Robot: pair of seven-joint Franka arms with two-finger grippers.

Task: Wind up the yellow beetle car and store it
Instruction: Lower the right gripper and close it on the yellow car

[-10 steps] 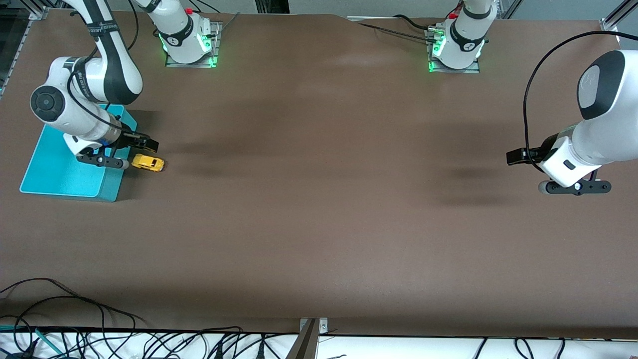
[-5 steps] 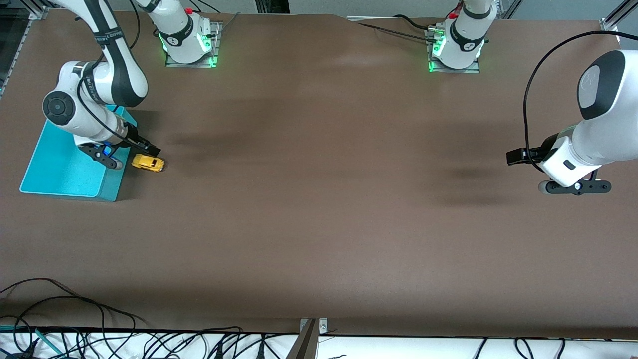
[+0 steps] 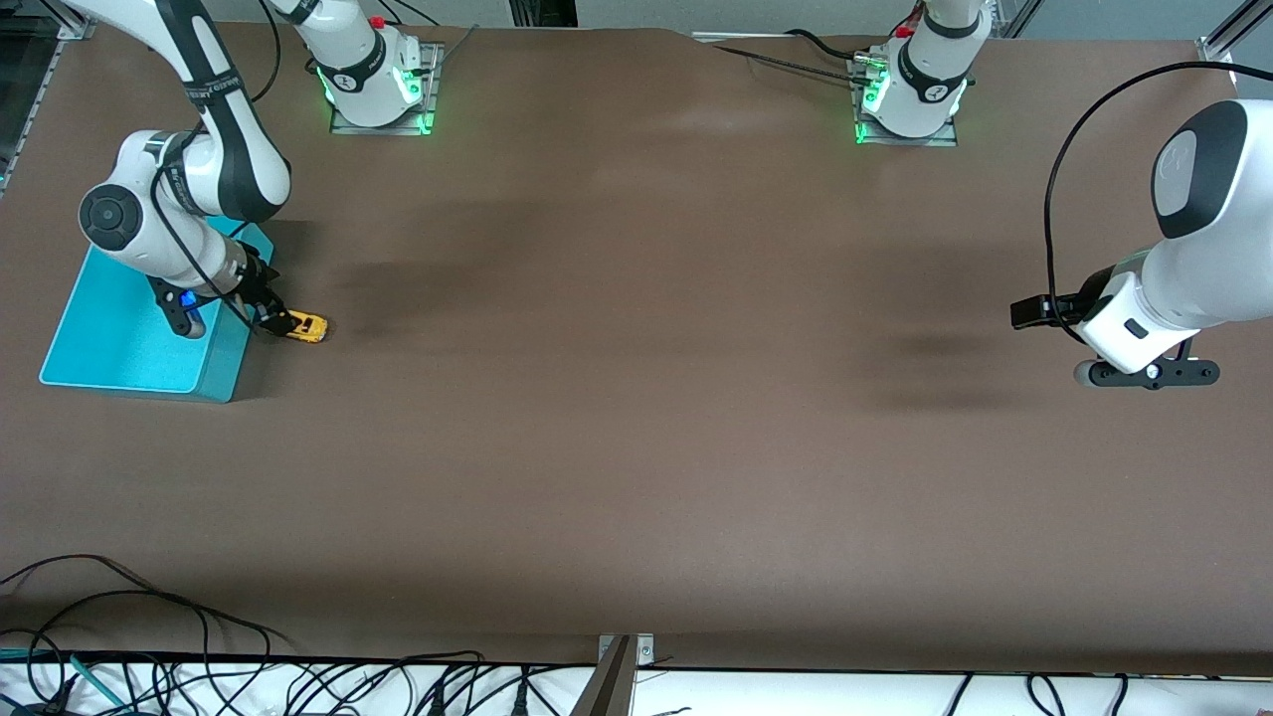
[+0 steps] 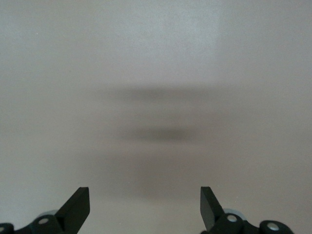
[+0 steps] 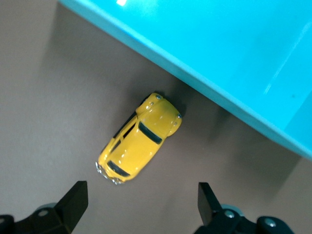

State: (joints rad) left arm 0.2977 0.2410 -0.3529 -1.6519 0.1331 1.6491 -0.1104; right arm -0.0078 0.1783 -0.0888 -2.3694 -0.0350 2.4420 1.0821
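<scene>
Over at the right arm's end of the table sits the teal bin (image 3: pixel 119 343), a shallow open box on the brown table (image 3: pixel 636 418). The right arm bends down from its base and hangs over the bin's edge, and the right gripper (image 3: pixel 271 316) is poised low over the yellow beetle car (image 3: pixel 306 327), which stands on its wheels on the table just beside the bin's wall, on the side toward the left arm. In the right wrist view the yellow beetle car (image 5: pixel 139 139) lies slantwise, one end almost up against the teal bin (image 5: pixel 204 53) though I cannot say whether they touch, and the two dark fingertips (image 5: pixel 73 200) stand wide apart with the car between and ahead of them, touching neither. Nothing is gripped. Across the middle the table is bare brown cloth with soft shadows. At the left arm's end the left arm waits, and the left gripper (image 3: pixel 1029 312) hangs in the air over the tabletop. The left wrist view shows its fingertips (image 4: pixel 78 204) spread wide with only the table (image 4: pixel 156 73) beneath.
</scene>
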